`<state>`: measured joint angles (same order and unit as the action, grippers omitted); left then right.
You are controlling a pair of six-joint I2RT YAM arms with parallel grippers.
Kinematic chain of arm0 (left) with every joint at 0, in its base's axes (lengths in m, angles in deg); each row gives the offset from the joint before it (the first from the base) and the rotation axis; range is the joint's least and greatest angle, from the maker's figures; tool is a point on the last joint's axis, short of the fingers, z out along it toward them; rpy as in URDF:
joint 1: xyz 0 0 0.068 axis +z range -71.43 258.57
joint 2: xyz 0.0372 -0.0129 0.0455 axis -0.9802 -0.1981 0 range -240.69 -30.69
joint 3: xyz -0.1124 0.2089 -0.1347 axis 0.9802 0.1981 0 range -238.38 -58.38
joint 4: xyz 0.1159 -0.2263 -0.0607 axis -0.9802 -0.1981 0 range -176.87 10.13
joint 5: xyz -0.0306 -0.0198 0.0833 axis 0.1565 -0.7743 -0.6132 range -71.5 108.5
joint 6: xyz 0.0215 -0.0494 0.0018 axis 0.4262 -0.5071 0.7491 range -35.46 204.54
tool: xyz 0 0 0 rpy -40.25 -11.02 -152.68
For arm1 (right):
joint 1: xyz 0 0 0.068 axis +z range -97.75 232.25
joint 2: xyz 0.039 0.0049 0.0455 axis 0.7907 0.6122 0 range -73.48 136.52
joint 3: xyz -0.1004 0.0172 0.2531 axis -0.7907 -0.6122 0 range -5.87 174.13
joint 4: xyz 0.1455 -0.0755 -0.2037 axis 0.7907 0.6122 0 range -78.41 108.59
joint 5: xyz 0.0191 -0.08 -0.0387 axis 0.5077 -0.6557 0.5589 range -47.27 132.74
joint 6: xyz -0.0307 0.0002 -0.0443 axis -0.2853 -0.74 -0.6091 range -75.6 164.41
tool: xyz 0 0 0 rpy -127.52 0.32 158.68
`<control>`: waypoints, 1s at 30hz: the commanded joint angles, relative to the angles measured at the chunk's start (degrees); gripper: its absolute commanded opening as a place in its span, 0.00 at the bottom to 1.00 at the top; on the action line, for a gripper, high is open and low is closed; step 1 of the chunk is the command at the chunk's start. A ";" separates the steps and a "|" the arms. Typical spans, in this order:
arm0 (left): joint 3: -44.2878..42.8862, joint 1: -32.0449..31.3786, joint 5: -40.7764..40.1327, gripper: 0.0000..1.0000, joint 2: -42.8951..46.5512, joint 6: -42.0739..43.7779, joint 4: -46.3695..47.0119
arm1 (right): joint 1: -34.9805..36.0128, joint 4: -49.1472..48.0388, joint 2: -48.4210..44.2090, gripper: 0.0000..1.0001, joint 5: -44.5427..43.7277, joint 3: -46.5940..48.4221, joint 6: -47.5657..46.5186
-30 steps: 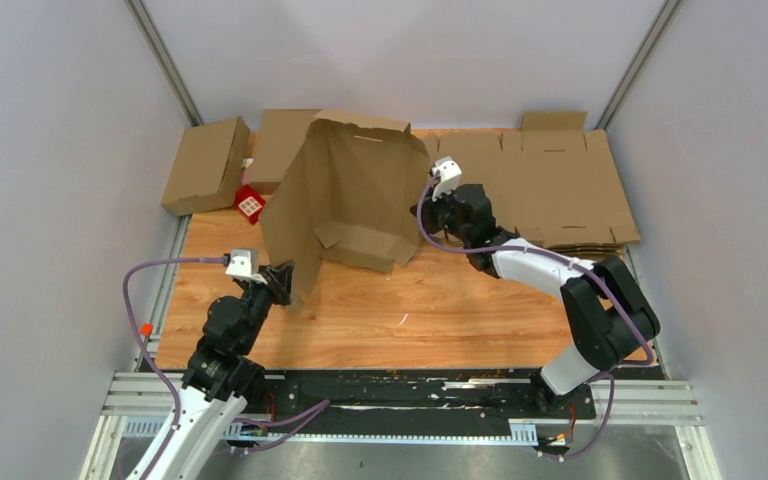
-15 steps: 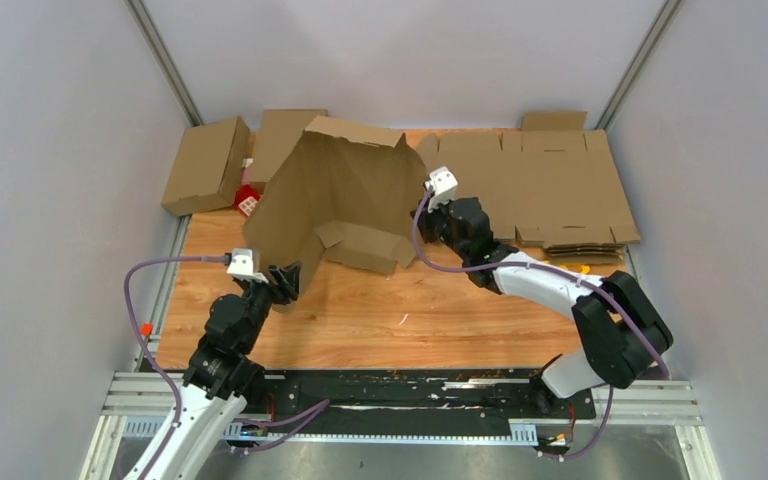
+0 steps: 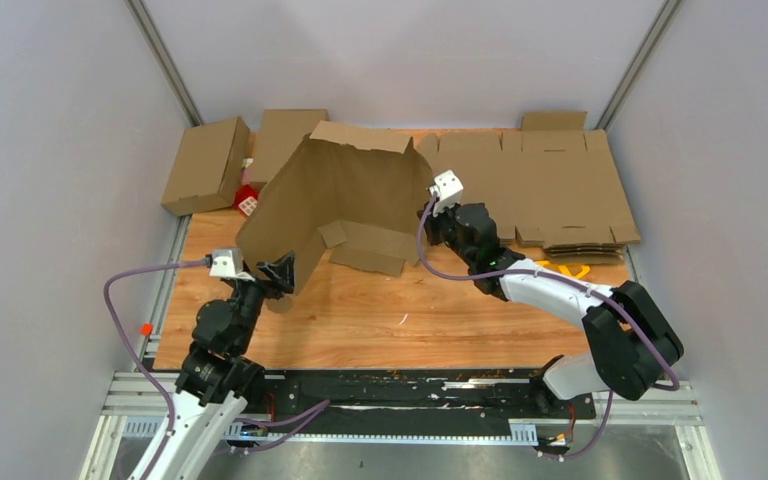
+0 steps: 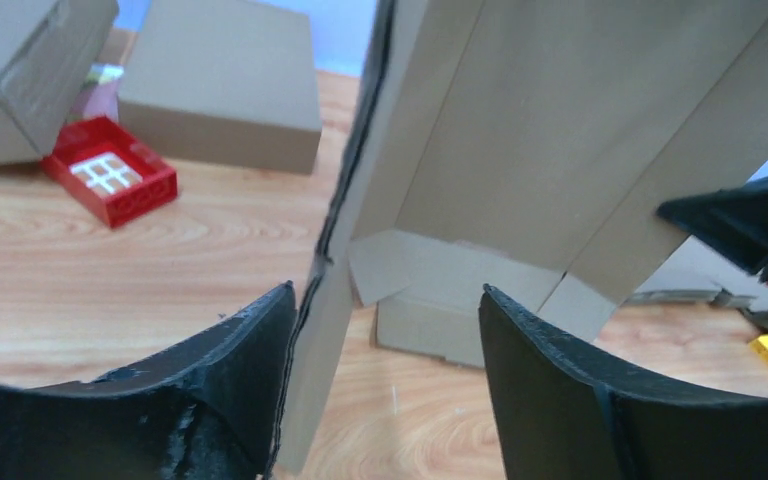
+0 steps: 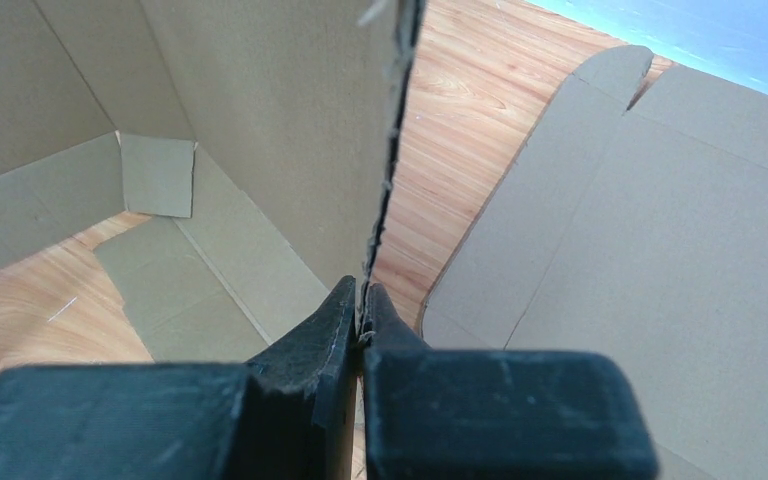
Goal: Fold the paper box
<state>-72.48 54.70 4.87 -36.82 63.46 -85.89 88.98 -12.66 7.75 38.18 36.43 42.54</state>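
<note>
The brown paper box (image 3: 345,195) stands half unfolded on the wooden table, its panels raised like a tent. My right gripper (image 3: 430,218) is shut on the box's right edge; in the right wrist view that cardboard edge (image 5: 390,150) runs up from between the closed fingertips (image 5: 363,300). My left gripper (image 3: 282,272) is open at the box's lower left corner. In the left wrist view a box flap (image 4: 325,330) stands between the jaws, against the left finger (image 4: 230,370), with a wide gap to the right finger (image 4: 550,370).
Folded boxes (image 3: 205,163) and a second one (image 3: 280,140) lie at the back left beside a red tray (image 3: 249,203). A stack of flat cardboard sheets (image 3: 560,190) fills the back right. A yellow object (image 3: 565,268) lies at its front edge.
The box's top flap has moved lower and its left panel a little left. My left gripper shifted left with its corner. My right gripper moved slightly right and toward me, still holding the edge.
</note>
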 commanded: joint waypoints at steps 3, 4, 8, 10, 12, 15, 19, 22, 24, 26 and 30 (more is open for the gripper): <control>-1.55 -0.04 0.86 0.50 0.77 -0.61 7.14 | 0.10 0.57 -1.52 0.02 -2.69 1.51 -1.11; -1.25 -0.03 1.45 0.35 0.77 -0.01 8.17 | 0.12 1.83 -1.25 0.02 -3.53 2.23 -0.67; 0.56 -0.03 4.06 0.00 -0.18 1.64 10.77 | 0.10 4.37 -0.94 0.07 -2.29 3.82 1.22; 0.97 -0.03 4.68 0.00 -0.76 2.07 10.48 | 0.10 3.50 -0.99 0.12 -0.92 3.50 1.52; 1.29 -0.03 5.64 0.00 -1.01 2.75 9.93 | 0.06 4.42 -0.32 0.12 -0.44 4.34 3.96; 1.92 -0.03 6.77 0.00 -0.71 3.79 8.58 | 0.02 8.04 0.79 0.11 -0.40 6.81 6.10; 2.40 -0.03 9.69 0.00 0.53 5.29 9.37 | -0.13 8.87 2.39 0.11 -0.10 7.76 7.50; 2.96 -0.03 12.59 0.00 0.95 5.98 11.21 | -0.70 8.96 3.90 0.08 0.13 8.09 8.14; 3.26 -0.03 15.17 0.00 0.96 6.07 12.84 | -1.06 8.96 4.46 0.01 1.04 8.42 9.02; 4.12 -0.03 18.90 0.00 0.93 5.75 15.83 | -1.28 9.12 5.15 0.00 2.23 8.98 10.36; 4.92 -0.03 23.05 0.00 0.44 5.26 19.39 | -1.37 9.67 5.51 0.17 5.48 9.29 9.88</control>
<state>-68.37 54.67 21.03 -36.30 67.83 -73.21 87.19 -4.25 12.78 37.78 43.60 50.25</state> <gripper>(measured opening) 0.010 0.067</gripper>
